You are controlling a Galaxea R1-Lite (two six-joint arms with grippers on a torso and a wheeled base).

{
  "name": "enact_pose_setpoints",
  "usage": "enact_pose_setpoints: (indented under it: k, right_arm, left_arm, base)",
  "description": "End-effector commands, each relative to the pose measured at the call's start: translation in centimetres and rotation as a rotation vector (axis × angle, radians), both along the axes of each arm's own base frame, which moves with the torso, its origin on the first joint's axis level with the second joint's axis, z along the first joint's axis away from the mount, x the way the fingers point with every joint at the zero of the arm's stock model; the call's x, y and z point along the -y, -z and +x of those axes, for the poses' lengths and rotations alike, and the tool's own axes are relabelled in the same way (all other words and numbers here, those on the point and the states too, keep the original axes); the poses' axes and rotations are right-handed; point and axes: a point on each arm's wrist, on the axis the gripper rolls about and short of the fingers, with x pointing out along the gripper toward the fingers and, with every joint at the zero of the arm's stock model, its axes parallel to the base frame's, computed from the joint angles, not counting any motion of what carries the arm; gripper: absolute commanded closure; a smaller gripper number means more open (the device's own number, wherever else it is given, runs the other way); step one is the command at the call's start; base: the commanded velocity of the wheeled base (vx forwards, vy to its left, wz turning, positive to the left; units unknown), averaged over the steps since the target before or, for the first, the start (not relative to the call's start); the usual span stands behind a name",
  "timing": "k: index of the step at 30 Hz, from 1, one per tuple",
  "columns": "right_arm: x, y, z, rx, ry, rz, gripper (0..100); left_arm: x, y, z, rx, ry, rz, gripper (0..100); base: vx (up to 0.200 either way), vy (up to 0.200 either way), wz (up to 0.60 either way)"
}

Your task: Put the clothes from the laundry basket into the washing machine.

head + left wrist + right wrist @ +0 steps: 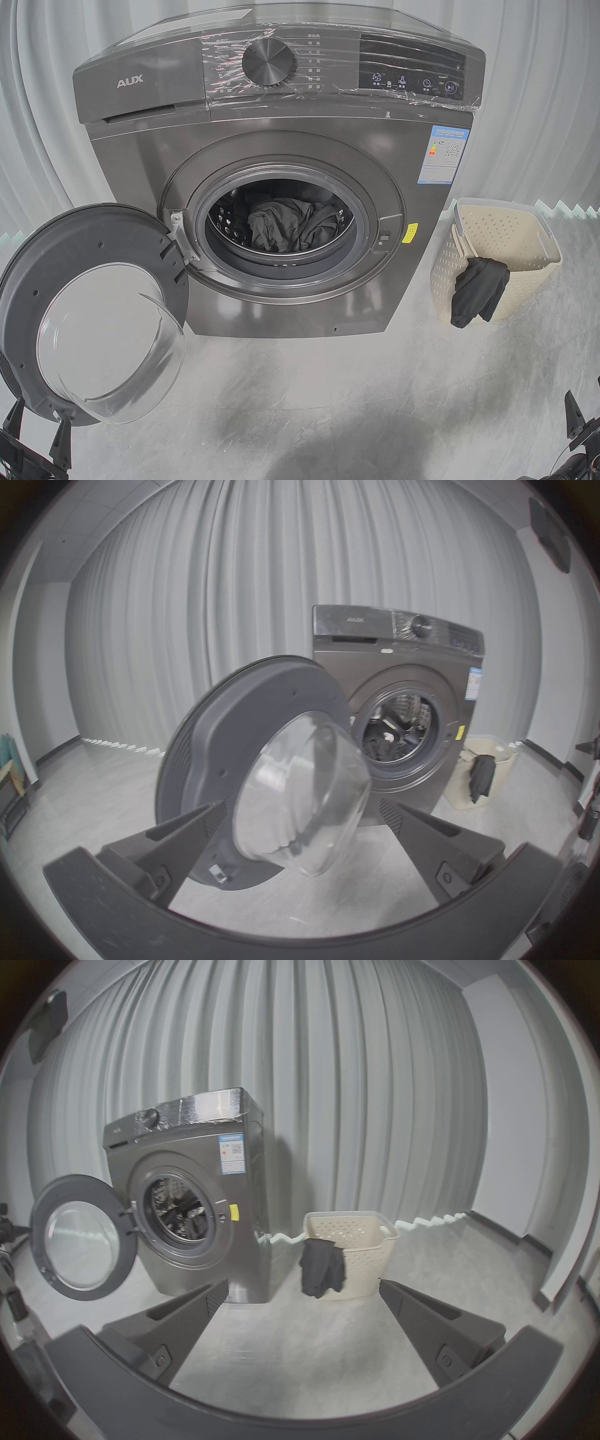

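Observation:
A grey washing machine (pixel 281 156) stands with its round door (pixel 94 312) swung open to the left. Grey clothes (pixel 290 224) lie inside the drum. To the right of the machine a cream laundry basket (pixel 519 240) sits on the floor, with a dark garment (pixel 478 289) hanging over its front rim. My left gripper (pixel 37 417) is low at the near left, just in front of the open door, open and empty. My right gripper (pixel 586 403) is low at the near right, well short of the basket, also open and empty. The basket's inside is mostly hidden.
Grey marble-look floor (pixel 350 400) stretches between me and the machine. The open door's glass bowl (pixel 300 792) juts out close to the left gripper (pixel 300 810). White curtains (pixel 350 1085) hang behind the machine and the basket (pixel 356 1241).

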Motion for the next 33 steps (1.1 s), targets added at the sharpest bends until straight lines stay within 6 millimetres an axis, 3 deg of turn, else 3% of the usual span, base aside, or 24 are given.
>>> enact_pose_setpoints:
  k: [1,4,10,17,33]
  right_arm:
    - [-0.13,0.56,-0.38,0.010,0.121,-0.100,0]
    - [-0.48,0.63,-0.72,0.068,-0.002,-0.082,0]
    - [-0.38,0.73,-0.70,0.066,0.036,-0.041,0]
    - [-0.50,0.94,-0.73,0.041,-0.023,0.046,0]
    - [-0.64,1.31,-0.67,0.013,-0.081,-0.019,0]
  left_arm:
    - [0.22,0.55,-0.65,0.063,0.138,0.000,0]
    - [0.25,1.25,-0.59,0.004,0.146,0.021,0]
    - [0.23,1.21,-0.58,0.010,0.138,0.009,0]
    - [0.23,1.21,-0.58,0.010,0.133,0.020,0]
    - [0.20,1.21,-0.58,0.010,0.126,0.011,0]
  base:
    - [0.000,0.000,0.00]
    - [0.000,0.000,0.00]
    - [0.000,0.000,0.00]
    - [0.000,-0.200,0.00]
    - [0.000,-0.200,0.00]
